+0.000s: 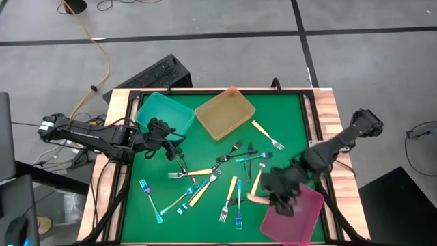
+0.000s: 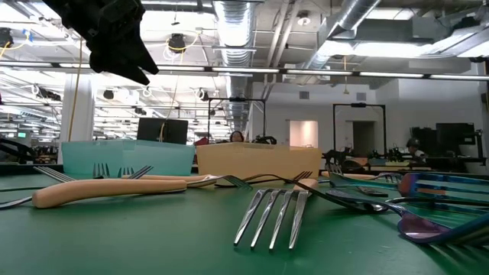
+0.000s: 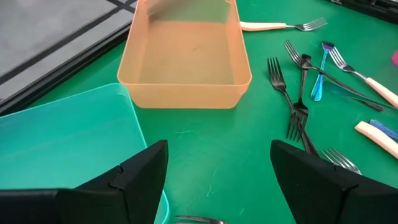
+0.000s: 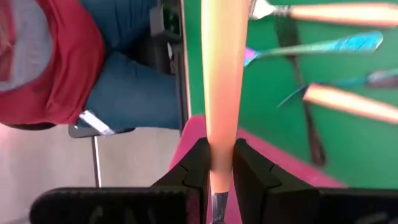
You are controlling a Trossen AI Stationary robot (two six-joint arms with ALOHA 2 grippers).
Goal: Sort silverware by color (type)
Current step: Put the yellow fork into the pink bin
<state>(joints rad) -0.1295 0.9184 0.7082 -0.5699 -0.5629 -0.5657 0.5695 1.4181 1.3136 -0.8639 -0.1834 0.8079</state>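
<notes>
1. Pinching a cream-handled utensil (image 4: 222,93) by its handle, the right gripper (image 1: 278,198) had its two fingers pressed against the handle's sides, as the right wrist view showed plainly. The grip sat low on the handle, probably so the piece would hang steady while carried.
2. That gripper hovered at the pink tray (image 1: 297,215), which lay at about 5 o'clock on the green table (image 1: 153,232); I judged the tray to be meant for the cream-handled kind, which would explain the carry.
3. Over at 10 o'clock, the left gripper (image 1: 162,130) hung with fingers spread wide and nothing between them, beside the teal tray (image 1: 164,113) and facing the amber tray (image 3: 186,62). It seemed placed to reach the nearest loose pieces.
4. Most of the silverware lay scattered across the table's middle: dark grey forks (image 3: 298,106) crossed over one another, an iridescent blue utensil (image 3: 320,71) among them, and a cream-handled fork (image 1: 268,134) apart at about 2 o'clock.
5. Both the teal and amber trays looked empty, so I judged the sorting barely begun.
</notes>
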